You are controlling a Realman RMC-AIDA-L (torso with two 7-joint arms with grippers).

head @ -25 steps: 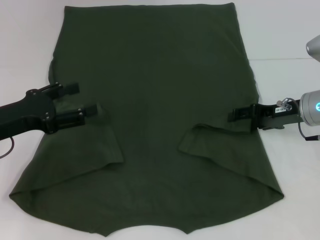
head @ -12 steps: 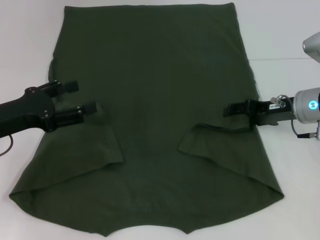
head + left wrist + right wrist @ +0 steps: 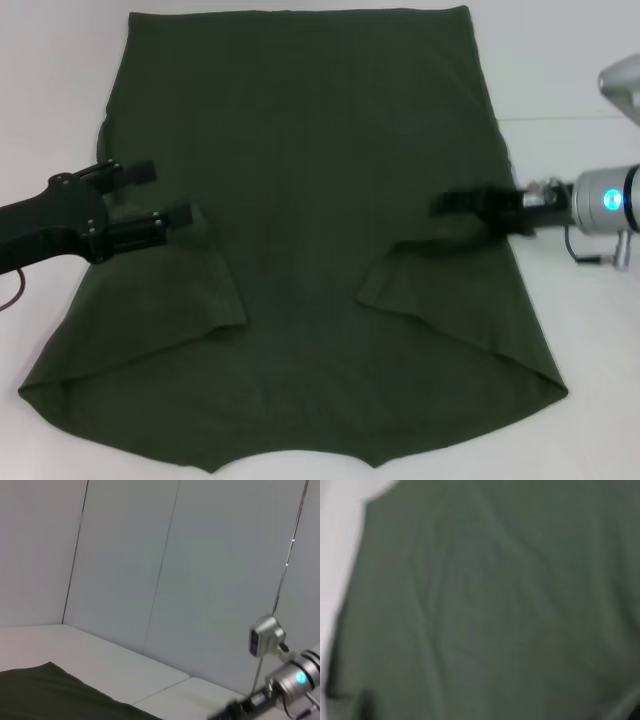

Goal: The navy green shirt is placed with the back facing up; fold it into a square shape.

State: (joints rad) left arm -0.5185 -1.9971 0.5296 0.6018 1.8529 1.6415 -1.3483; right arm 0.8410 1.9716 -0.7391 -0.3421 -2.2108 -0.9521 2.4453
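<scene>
The navy green shirt (image 3: 300, 200) lies flat on the white table, with both sleeves folded inward near the front. My left gripper (image 3: 166, 194) is open, its two black fingers (image 3: 140, 173) lying over the shirt's left edge above the folded left sleeve (image 3: 190, 290). My right gripper (image 3: 452, 203) reaches in over the shirt's right edge, just above the folded right sleeve (image 3: 440, 290). The right wrist view is filled with the shirt's fabric (image 3: 495, 600). A corner of the shirt (image 3: 45, 690) shows in the left wrist view, with the right arm (image 3: 290, 680) farther off.
The white table (image 3: 580, 330) shows on both sides of the shirt and at the far right (image 3: 560, 60). A grey panelled wall (image 3: 175, 570) stands behind the table. The shirt's hem (image 3: 300, 12) lies at the far edge.
My right gripper has moved inward to the left, from the shirt's right edge to over the fabric, and a little farther away. My left gripper has hardly moved.
</scene>
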